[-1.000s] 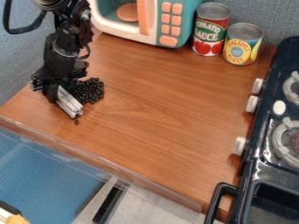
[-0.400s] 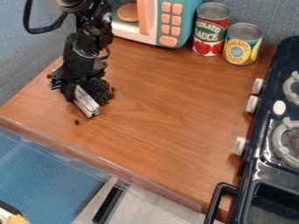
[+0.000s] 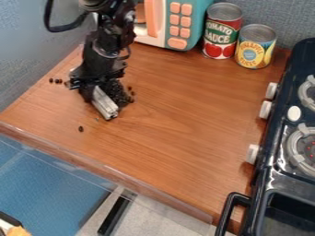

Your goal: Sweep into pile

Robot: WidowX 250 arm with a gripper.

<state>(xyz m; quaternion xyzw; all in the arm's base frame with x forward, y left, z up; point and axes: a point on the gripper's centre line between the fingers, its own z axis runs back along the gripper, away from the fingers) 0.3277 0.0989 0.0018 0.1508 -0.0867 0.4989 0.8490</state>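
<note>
Toy kitchen counter seen from above at a slant: a black robot arm came in at the upper left, its gripper (image 3: 91,90) hanging low over the left part of a brown wooden counter (image 3: 184,115). The gripper was closed around a silvery bar (image 3: 105,104) that slanted down from it; how wide its jaws stood around the bar could not be told. Small dark beads (image 3: 124,92) lay in a heap just beside the bar, on its right in the view, partly hidden by the gripper. A few stray beads (image 3: 58,81) lay left of the gripper, and a single bead (image 3: 80,129) nearer the counter's front edge. At the back stood a teal and white toy microwave (image 3: 195,20), a red can (image 3: 221,34) and a yellow can (image 3: 254,48); a black stove (image 3: 269,177) stood at the right
</note>
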